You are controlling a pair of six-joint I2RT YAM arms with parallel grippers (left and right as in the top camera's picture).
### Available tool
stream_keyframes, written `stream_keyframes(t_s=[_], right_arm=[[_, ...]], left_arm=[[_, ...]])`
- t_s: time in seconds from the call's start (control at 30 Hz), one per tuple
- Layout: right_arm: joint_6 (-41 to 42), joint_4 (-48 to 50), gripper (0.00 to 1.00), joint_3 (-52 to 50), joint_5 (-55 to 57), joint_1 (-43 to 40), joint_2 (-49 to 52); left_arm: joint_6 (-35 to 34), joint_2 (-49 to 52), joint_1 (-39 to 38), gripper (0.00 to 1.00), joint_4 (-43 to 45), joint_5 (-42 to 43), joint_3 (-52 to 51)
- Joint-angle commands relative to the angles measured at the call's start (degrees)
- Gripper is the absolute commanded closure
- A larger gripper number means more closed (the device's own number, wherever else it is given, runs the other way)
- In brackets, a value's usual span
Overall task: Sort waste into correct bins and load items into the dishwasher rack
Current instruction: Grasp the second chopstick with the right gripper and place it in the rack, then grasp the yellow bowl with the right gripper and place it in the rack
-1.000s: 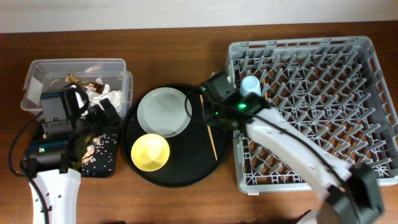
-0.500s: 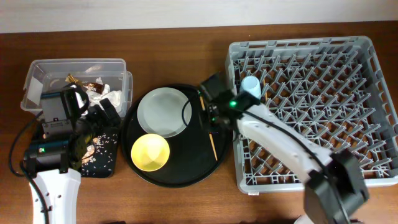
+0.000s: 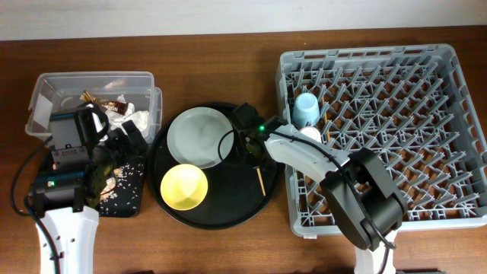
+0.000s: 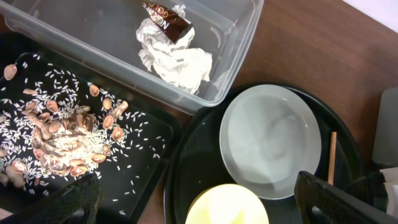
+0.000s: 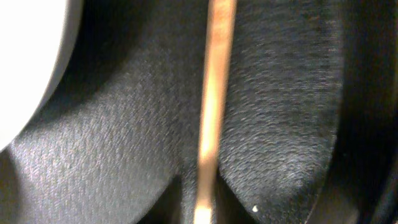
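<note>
right tool (image 3: 249, 144) | close over chopstick (image 5: 214, 93) | on round black tray (image 3: 228, 199)

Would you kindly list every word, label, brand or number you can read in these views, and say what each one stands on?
No text can be read in any view.
Gold print on the brown-gold candy wrapper in the clear rectangular plastic tub: too small and blurred to read.
On the large grey plastic dishwasher rack: no markings show.
</note>
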Motion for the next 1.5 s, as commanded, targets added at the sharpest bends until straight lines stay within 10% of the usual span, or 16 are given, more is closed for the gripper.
stream_keyframes(t_s=[0.0, 0.27, 0.47, 0.93, 1.2, 1.47], right_arm=[[-0.1, 0.0, 0.96, 0.0, -0.8, 0.4, 2.0], [-5.1, -23.6, 0.96, 25.8, 10.5, -0.2, -11.6], [-4.7, -35.8, 0.96, 26.0, 17.5, -9.9, -15.1], [-15.8, -20.8, 0.95, 7.8, 15.0, -26.1, -15.0], [-15.8, -20.5, 0.67, 7.8, 16.5, -26.0, -15.0], [-20.3, -25.7, 0.67, 12.9, -37.2, -13.7, -15.0]], left_arm=[[0.1, -0.2, 0.1, 0.01, 0.1, -0.4, 0.2], [0.1, -0.2, 0.1, 0.01, 0.1, -0.4, 0.2], [0.1, -0.2, 0.1, 0.01, 0.1, -0.4, 0.2], [0.1, -0.2, 0.1, 0.01, 0.1, -0.4, 0.2], [0.1, -0.2, 0.1, 0.01, 0.1, -0.4, 0.2], [0.1, -0.2, 0.1, 0.01, 0.1, -0.4, 0.2]])
